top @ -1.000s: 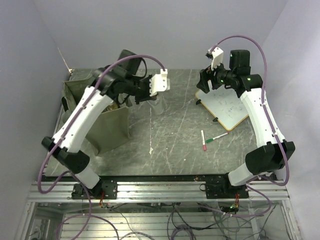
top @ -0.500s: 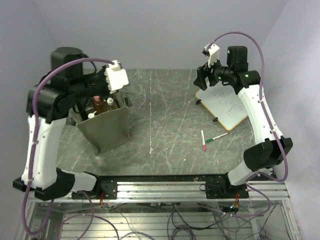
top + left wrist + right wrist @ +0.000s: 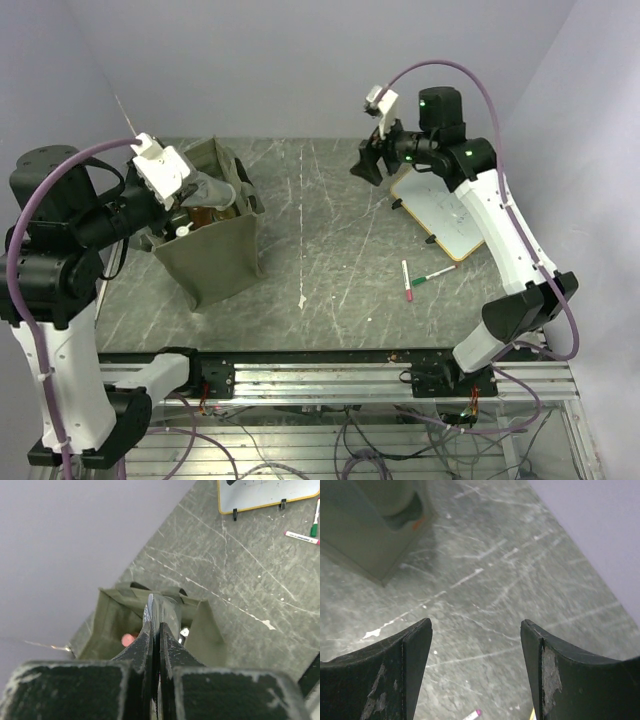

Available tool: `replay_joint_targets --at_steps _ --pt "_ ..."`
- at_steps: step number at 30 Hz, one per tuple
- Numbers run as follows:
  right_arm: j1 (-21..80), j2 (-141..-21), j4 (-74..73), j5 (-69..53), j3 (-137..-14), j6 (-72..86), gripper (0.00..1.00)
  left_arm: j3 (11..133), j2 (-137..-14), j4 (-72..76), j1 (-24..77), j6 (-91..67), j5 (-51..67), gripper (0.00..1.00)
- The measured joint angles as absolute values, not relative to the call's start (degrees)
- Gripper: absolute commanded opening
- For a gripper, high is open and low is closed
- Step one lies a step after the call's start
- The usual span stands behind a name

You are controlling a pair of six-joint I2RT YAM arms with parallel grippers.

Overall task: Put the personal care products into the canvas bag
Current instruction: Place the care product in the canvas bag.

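Left hand (image 3: 159, 607) clamped shut, tips pinching grey item over canvas bag (image 3: 215, 262). Bag stood upright on table (image 3: 330, 225), left side. Bottles (image 3: 205, 214) sat inside bag, amber one and white cap visible. Right hand (image 3: 475, 625) hung wide open, empty, above table near whiteboard (image 3: 452, 215).

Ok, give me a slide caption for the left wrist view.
Shut left gripper poised over the open canvas bag, whiteboard and marker pens beyond.
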State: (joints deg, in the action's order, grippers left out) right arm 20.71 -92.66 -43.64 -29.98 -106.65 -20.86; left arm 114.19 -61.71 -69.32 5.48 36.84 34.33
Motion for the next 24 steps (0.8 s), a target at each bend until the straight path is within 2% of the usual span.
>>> replay_joint_targets --at_steps 11,24 --pt "37.8 -96.2 -41.2 -33.5 -110.9 -22.7 0.69 103.9 -60.9 -68.4 -6.9 22.5 37.3 0.07" --pt "50.1 -105.5 -38.9 -32.6 -118.3 -27.2 0.63 94.8 -58.5 -62.7 -12.7 12.1 41.1 0.07"
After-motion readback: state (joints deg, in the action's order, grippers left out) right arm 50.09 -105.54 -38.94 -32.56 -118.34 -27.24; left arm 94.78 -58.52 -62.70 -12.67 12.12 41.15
